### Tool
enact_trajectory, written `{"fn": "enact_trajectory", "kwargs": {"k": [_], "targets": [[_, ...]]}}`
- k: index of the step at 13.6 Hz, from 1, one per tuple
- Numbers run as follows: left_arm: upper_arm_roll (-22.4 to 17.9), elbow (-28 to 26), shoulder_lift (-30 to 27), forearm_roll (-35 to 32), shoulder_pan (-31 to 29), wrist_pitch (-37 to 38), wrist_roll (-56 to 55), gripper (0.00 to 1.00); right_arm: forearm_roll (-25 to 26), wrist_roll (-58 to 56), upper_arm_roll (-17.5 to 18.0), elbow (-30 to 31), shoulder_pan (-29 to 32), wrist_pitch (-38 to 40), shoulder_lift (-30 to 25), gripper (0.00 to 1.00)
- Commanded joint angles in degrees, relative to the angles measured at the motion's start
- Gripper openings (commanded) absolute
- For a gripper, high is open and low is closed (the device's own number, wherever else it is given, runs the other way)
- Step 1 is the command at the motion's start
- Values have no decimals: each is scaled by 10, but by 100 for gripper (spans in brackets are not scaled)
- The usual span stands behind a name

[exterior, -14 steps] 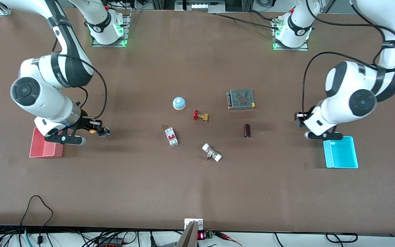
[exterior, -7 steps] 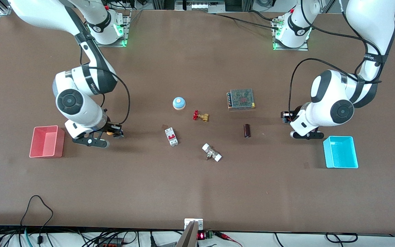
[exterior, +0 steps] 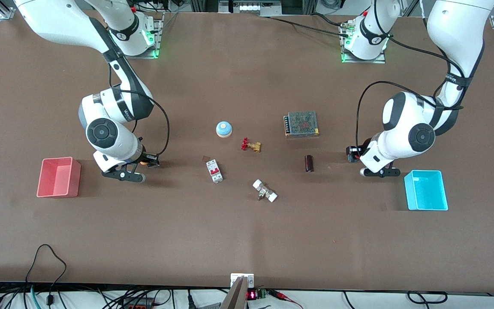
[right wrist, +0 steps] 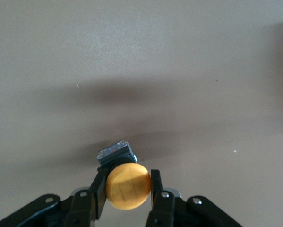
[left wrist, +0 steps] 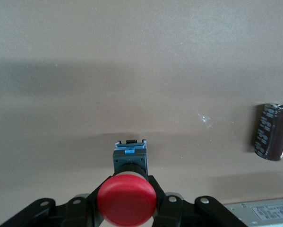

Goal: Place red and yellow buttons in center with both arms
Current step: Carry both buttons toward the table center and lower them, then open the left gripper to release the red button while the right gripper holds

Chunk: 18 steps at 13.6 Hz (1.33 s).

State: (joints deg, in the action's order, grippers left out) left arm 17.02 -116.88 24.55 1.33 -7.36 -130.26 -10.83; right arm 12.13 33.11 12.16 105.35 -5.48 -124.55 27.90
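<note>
Both low over the table: left hand (left wrist: 127, 208) clamped on red button (left wrist: 127, 199), right hand (right wrist: 127, 189) on yellow button (right wrist: 127, 186)

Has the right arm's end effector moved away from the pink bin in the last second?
Yes. The right end effector, shut on the yellow button, has moved off the pink bin toward the table's center.
</note>
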Motion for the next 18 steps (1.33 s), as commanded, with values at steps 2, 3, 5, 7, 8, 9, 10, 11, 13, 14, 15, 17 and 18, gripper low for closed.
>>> {"fn": "enact_trajectory", "kwargs": {"k": [2, 3, 5, 7, 8, 9, 10, 11, 13, 14, 15, 17, 18], "targets": [[-1, -37, -6, 8, -2, -52, 5, 26, 29, 31, -5, 6, -8, -4, 1, 33], [-1, -40, -3, 7, -1, -61, 4, 26, 40, 41, -5, 6, -13, -4, 3, 33], [-1, -47, -2, 6, -1, -75, 2, 30, 42, 47, -6, 6, -15, -3, 8, 33], [-1, -48, -1, 6, -1, -75, 0, 55, 42, 48, -6, 6, -15, -4, 14, 33], [-1, -48, 1, 7, -2, -76, 0, 85, 44, 55, -6, 6, -15, -4, 15, 33], [-1, -48, -3, 7, -2, -74, 0, 100, 50, 57, -6, 6, -15, -4, 17, 33], [-1, -48, -6, 7, -2, -70, 0, 100, 50, 57, -6, 6, -15, -4, 18, 34], [0, -48, -18, 6, -2, -68, 0, 100, 50, 58, -6, 6, -15, -4, 18, 37], [0, -41, -51, 6, -2, -38, 1, 100, 50, 58, -6, 6, -15, -5, 20, 49], [0, -41, -72, 7, -2, -33, 0, 100, 50, 58, -6, 6, -15, -5, 22, 52], [-1, -39, -96, 7, -2, -32, 0, 100, 50, 58, -6, 6, -15, -5, 22, 60], [-7, -15, -125, 9, -1, -11, 5, 100, 50, 58, -6, 6, -15, -5, 23, 74], [-17, 21, -127, 8, 1, 14, 5, 100, 49, 58, -6, 5, -15, -5, 23, 80]]}}
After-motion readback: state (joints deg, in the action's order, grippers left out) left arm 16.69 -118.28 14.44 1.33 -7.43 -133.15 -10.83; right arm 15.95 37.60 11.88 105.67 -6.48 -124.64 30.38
